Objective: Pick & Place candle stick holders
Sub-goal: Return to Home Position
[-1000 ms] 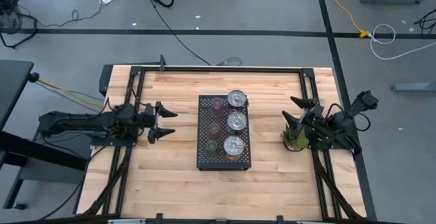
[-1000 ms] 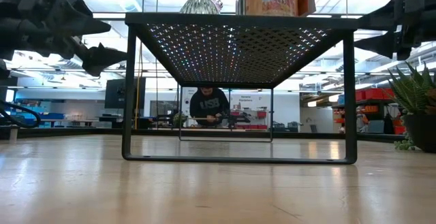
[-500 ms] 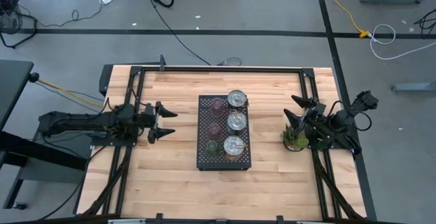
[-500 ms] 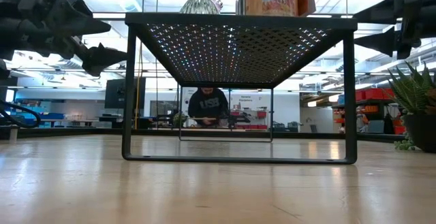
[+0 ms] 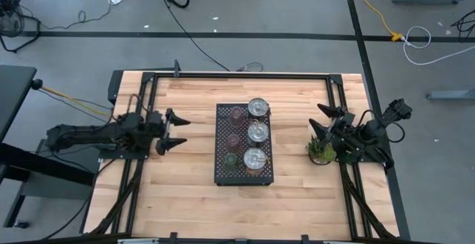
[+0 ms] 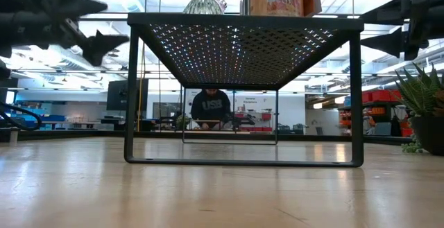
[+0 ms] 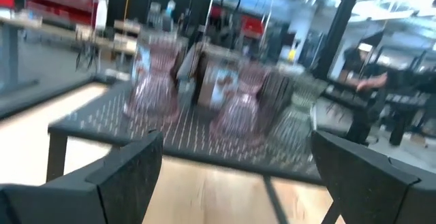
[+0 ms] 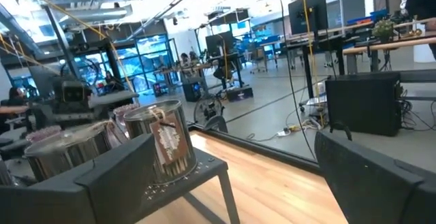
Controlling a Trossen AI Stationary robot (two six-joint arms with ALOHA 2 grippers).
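Note:
A black perforated tray (image 5: 244,171) on legs stands at the table's middle. Three silver holders (image 5: 257,132) stand on it in a row on its right side. Three tinted glass holders (image 5: 234,139) stand in a row on its left side, and they also show in the left wrist view (image 7: 240,105). My left gripper (image 5: 178,130) is open and empty, left of the tray, pointing at it. My right gripper (image 5: 320,119) is open and empty, right of the tray, above the potted plant's far side. The silver holders also show in the right wrist view (image 8: 160,142).
A small green potted plant (image 5: 320,152) stands on the table right of the tray, just below my right gripper. Bare wood lies in front of and behind the tray. In the low view a person (image 6: 211,107) sits in the room beyond the table.
My left gripper has gone up and a little back toward the table's left edge, staying open and empty.

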